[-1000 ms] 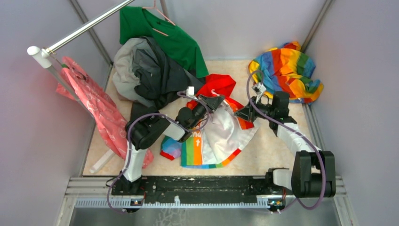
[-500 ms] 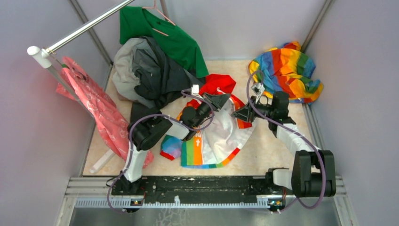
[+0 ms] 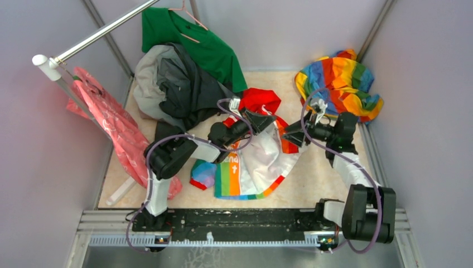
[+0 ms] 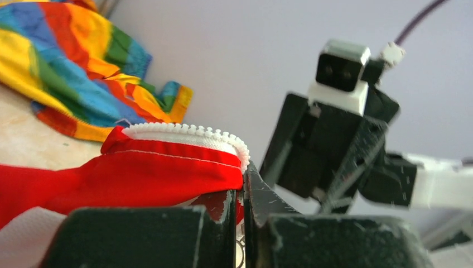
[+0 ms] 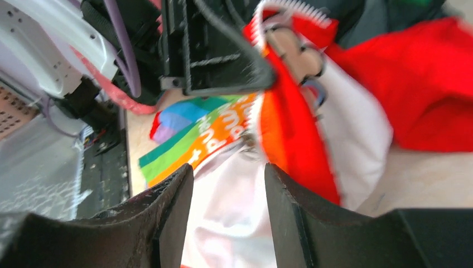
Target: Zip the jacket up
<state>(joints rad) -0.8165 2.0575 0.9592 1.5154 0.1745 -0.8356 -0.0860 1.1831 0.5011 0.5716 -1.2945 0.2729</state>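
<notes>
The jacket (image 3: 262, 162) lies in the middle of the table (image 3: 329, 173), spread in a rumpled heap. Its white body and rainbow panels are toward the arms, and its red hood (image 3: 259, 100) is toward the far wall.

The left gripper (image 3: 266, 120) sits at the upper front edge of the jacket. In the left wrist view its 2 fingers (image 4: 223, 204) are pressed together on the red zipper strip (image 4: 167, 173). That strip rises over them in a fold, with a row of white teeth along the top.

The right gripper (image 3: 291, 134) is just beside the left one, on the right, pointing at the same edge. In the right wrist view its 2 fingers (image 5: 173, 206) stand apart with a clear gap, and nothing is between them. The orange-red strip and white cloth lie beyond the tips.

A rainbow cloth (image 3: 340, 84) is bunched in the far right corner, well apart from the jacket. A dark grey garment (image 3: 184, 84) is piled at the far left, touching the hood's side. A green shirt (image 3: 195, 42) hangs behind it, and a pink garment (image 3: 111, 128) hangs from a rail (image 3: 95, 36) on the left.
</notes>
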